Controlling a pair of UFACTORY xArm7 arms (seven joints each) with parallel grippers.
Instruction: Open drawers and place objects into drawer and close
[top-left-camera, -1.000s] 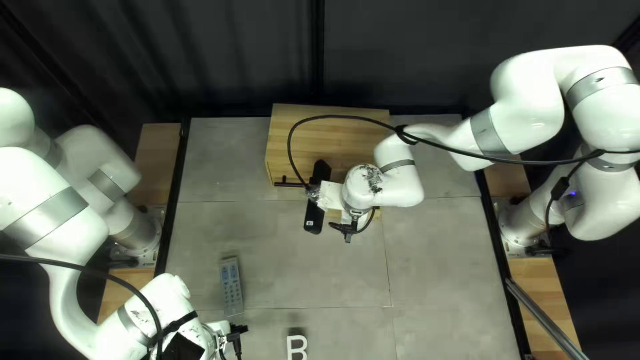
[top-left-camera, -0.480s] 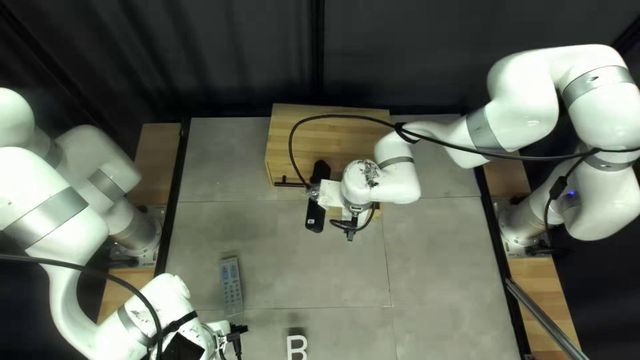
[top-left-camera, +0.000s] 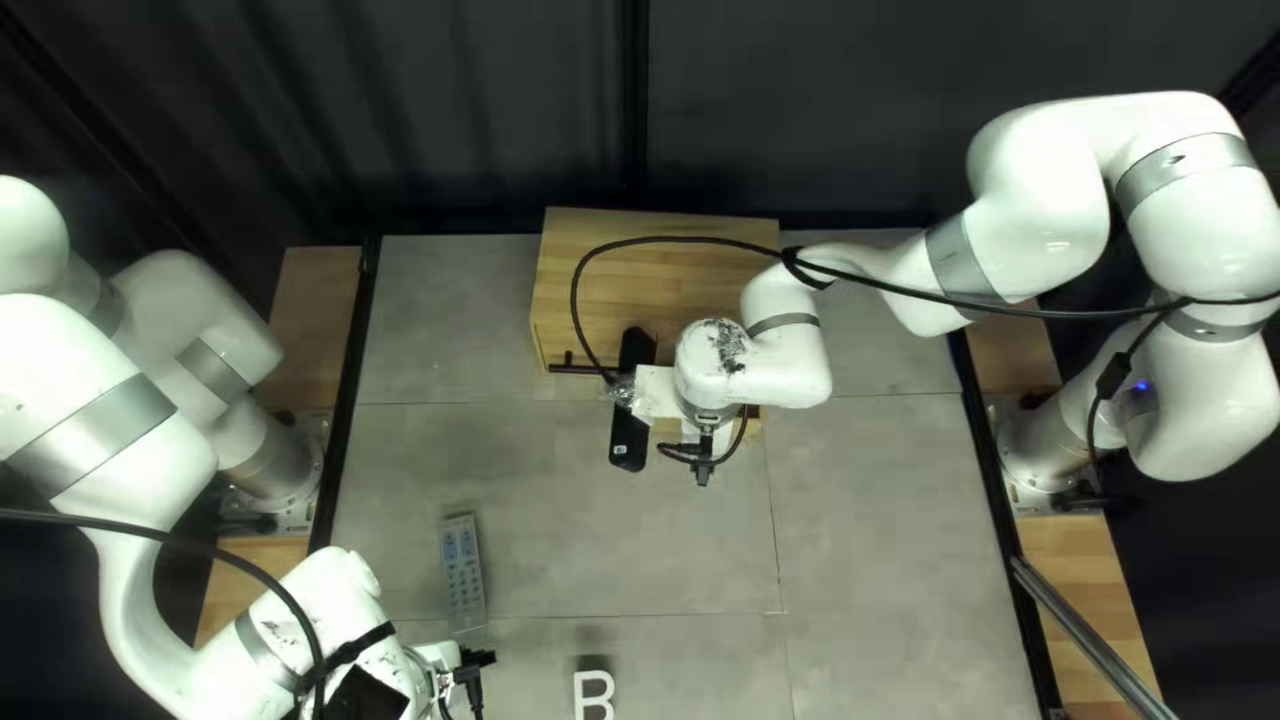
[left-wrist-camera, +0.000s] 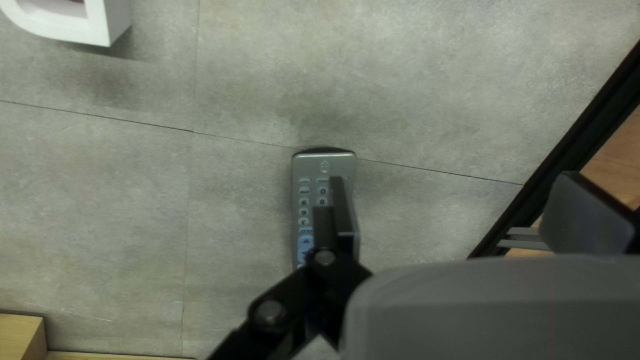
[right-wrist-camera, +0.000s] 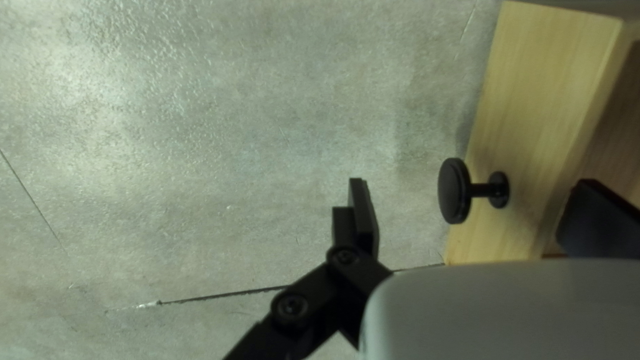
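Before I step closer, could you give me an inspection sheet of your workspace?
Surface: gray tabletop, thin seams showing.
Job's things: wooden cabinet near the far edge, its drawer apparently partly out; a remote and a white letter B lie outside it, probably to be stowed.
Clutter: nothing seen.
Left end effector: open, one finger above the remote.
Right end effector: open, the drawer's black knob between its fingers but not gripped.
Cables: one black cable along my left arm; another on my right arm loops across the cabinet in the top left view.
Surroundings: dark curtain behind; no person seen.
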